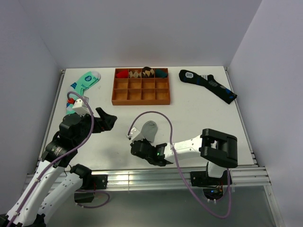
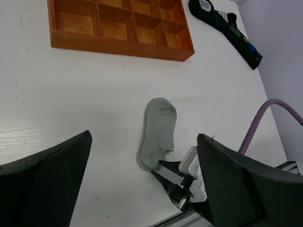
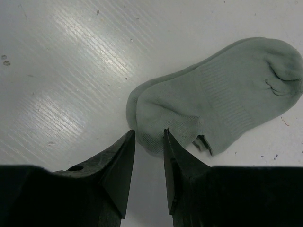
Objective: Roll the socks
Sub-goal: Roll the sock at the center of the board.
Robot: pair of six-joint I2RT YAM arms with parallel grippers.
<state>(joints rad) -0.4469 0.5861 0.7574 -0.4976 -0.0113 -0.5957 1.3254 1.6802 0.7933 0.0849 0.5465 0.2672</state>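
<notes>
Socks (image 3: 222, 94), light grey and stacked, lie flat on the white table (image 1: 199, 113). From above, the right gripper (image 3: 149, 131) hides their cuff end. Its jaws stand narrowly apart at the cuff edge, and I can't tell whether they touch it. The left gripper (image 2: 143, 136) hovers, spread wide.

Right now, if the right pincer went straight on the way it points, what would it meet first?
The grey socks: their near edge lies just ahead of the right pincer, though depth is unclear.

Seemingly open table (image 1: 199, 113) around socks (image 1: 149, 128); tray (image 1: 141, 102) well apart.
</notes>
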